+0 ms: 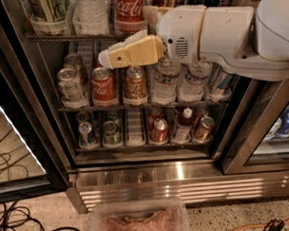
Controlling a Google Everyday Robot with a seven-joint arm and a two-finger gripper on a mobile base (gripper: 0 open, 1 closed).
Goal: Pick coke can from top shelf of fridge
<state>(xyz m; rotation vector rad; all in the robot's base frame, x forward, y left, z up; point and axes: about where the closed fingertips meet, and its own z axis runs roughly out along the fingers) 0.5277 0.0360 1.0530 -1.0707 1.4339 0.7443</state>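
Note:
The coke can (129, 10), red with white script, stands on the top shelf (61, 37) of the fridge (147, 171), between a clear ribbed container on its left and the arm on its right. Its top is cut off by the picture's upper edge. My gripper (106, 58), with tan and white fingers, points left just below the top shelf's front rail. It sits in front of the middle rack, below and slightly left of the coke can, and holds nothing that I can see. The white arm (218, 34) comes in from the upper right.
The middle rack holds a second red cola can (102, 85), a brown-gold can (135, 84), silver cans (69, 84) and water bottles (165, 81). The lower rack holds several cans and small bottles. A plastic tub (141, 220) sits on the floor in front. Cables (8, 212) lie at the left.

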